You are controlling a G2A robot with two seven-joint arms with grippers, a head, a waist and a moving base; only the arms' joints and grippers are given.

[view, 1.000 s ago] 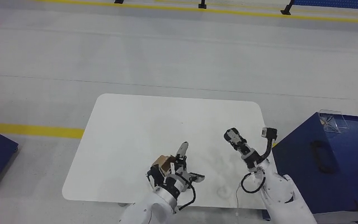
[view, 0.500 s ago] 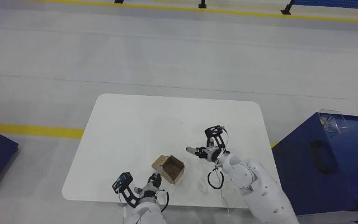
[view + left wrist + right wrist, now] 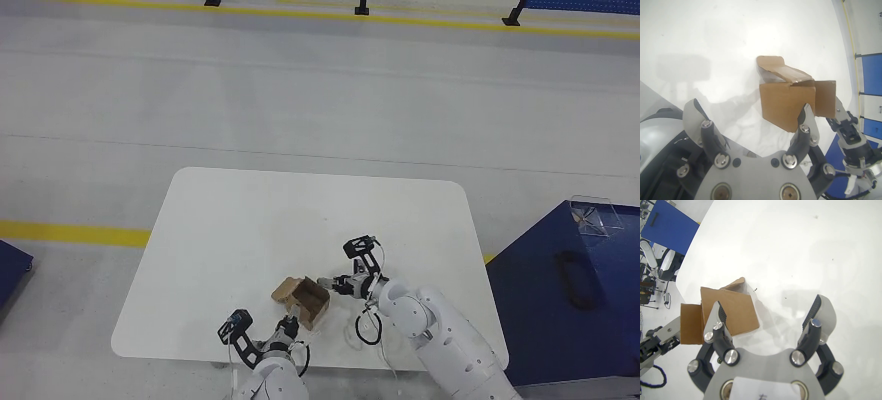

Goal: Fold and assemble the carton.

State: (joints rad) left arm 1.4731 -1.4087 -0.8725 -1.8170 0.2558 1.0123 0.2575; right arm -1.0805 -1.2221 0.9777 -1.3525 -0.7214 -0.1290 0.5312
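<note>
Carton [image 3: 303,298] is sitting on the white counter [image 3: 260,215], toward the near edge, between the two claws. It is a small brown cardboard box, partly erected, with its side walls standing and its top gaping open. One top flap [image 3: 776,66] is leaning outward; its edge is ragged and a glossy strip of tape is running across it. A second panel [image 3: 825,98] is sticking out sideways from a corner instead of lying folded in.

Left claw [image 3: 751,113] is hanging low at the carton's near side with its fingers spread wide, gripping nothing. One fingertip [image 3: 808,115] is overlapping the front wall in the left wrist view; contact cannot be told.

Right claw [image 3: 768,311] is sitting at the carton's right side, fingers likewise wide apart with nothing between them. One fingertip [image 3: 718,313] is lying over a carton wall in the right wrist view; contact is again uncertain.

In each wrist view a finger of the other arm's claw is showing just beside the sideways panel.
</note>
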